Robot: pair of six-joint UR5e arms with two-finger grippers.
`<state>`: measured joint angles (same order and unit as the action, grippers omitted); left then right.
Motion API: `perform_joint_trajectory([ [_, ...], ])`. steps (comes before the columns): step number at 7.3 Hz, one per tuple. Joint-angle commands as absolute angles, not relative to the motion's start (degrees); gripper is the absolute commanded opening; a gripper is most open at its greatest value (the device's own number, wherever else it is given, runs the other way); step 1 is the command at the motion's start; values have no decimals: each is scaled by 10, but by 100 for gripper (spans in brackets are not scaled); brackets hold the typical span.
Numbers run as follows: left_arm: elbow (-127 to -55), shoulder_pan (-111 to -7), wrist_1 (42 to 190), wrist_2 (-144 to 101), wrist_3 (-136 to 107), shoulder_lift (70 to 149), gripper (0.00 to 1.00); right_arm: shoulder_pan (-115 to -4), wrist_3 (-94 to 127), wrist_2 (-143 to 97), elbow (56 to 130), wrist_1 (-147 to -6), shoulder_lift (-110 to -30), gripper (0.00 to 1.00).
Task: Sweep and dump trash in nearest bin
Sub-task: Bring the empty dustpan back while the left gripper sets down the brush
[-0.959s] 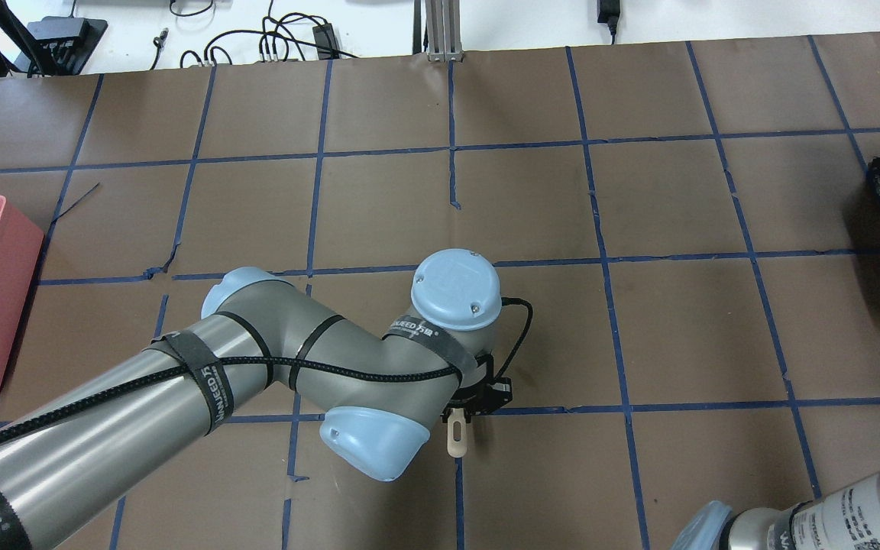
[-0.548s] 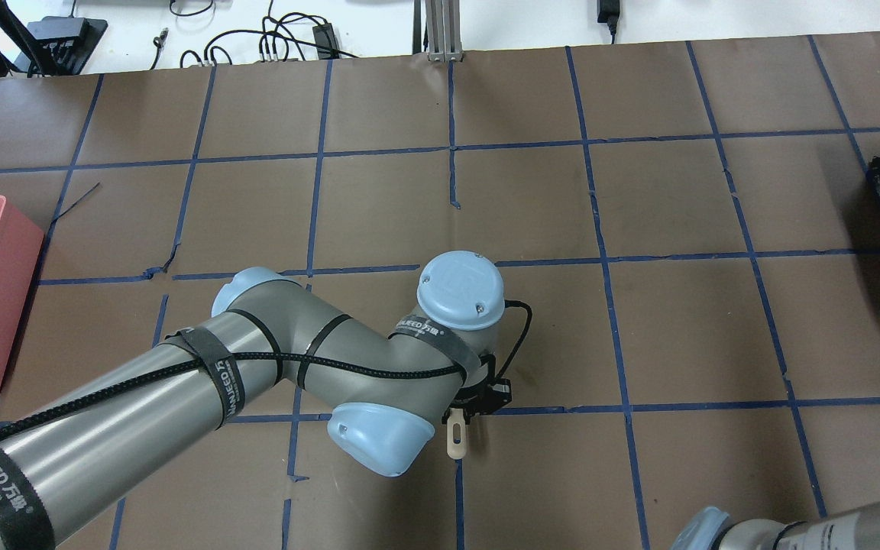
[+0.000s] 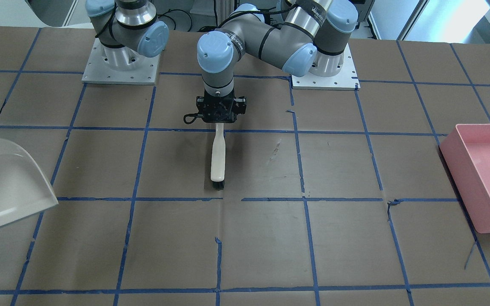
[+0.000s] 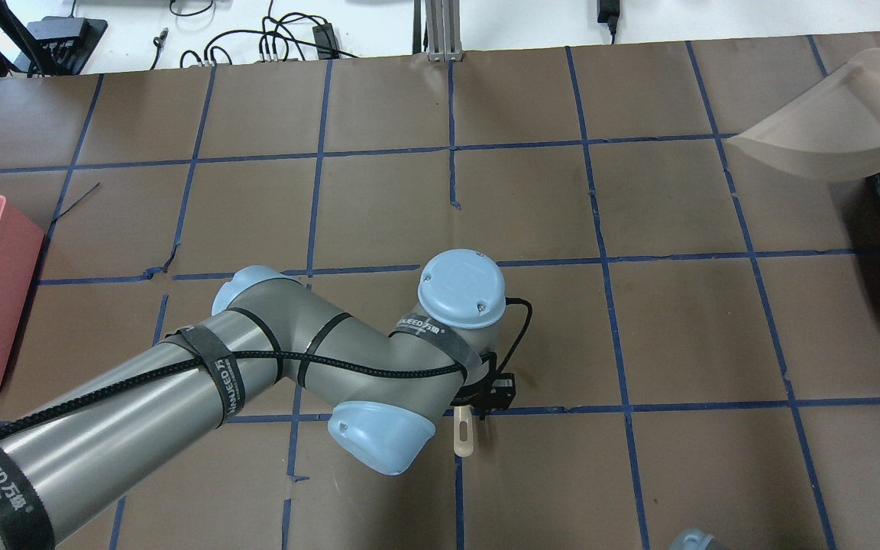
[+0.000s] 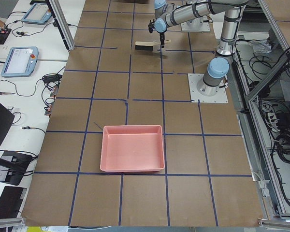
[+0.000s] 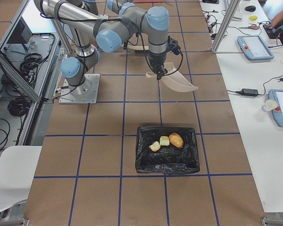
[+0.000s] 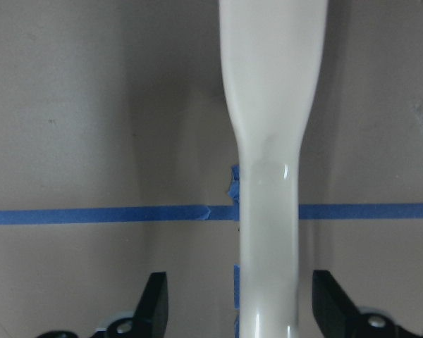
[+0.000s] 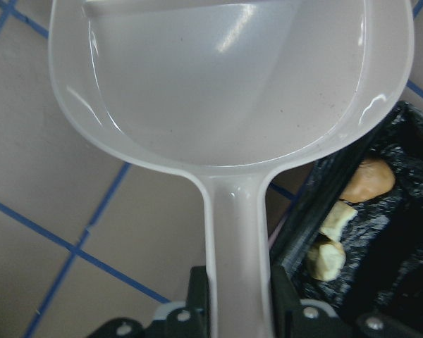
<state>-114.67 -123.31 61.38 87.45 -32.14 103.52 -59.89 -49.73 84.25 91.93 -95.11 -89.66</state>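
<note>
Trash [image 6: 164,141], three small food scraps (one round golden-brown lump and two pale yellow-green chunks with brown crust), lies inside the black-lined rectangular bin [image 6: 166,162]. The bin sits near my right hand, behind the pan and to one side of its handle.

My right gripper [image 8: 238,299] is clamped on the handle of the translucent off-white plastic dustpan [image 8: 233,91]. The pan is held off the brown paper-covered table [image 3: 355,170] and looks empty. My left gripper [image 7: 241,303] is spread, with both fingers [image 7: 157,306] standing clear of the cream-handled, black-bristled hand brush [image 3: 218,155]. The brush lies flat on the table directly under that hand, its handle between the jaws.

I judge the dump complete; what remains is parking the tools.

1. Right hand: keep the grip firm and the pan's lip away from the bin liner while carrying it.
2. Lower the pan until it rests flat, and only then release.
3. Left hand: rise straight up, keeping the jaws centred over the handle, so neither finger drags the brush.
</note>
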Motion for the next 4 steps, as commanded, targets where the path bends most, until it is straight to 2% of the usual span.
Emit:
perform_joint_trajectory([
  [1, -1138, -1231, 613, 868, -320, 1017, 87, -691, -306, 824, 947, -1000, -882, 0],
  [2, -1129, -1222, 618, 874, -310, 1005, 89, -726, -246, 824, 946, -1045, -856, 0],
  [4, -1122, -1155, 621, 870, -309, 971, 100, -850, -119, 834, 947, -1166, -779, 0],
])
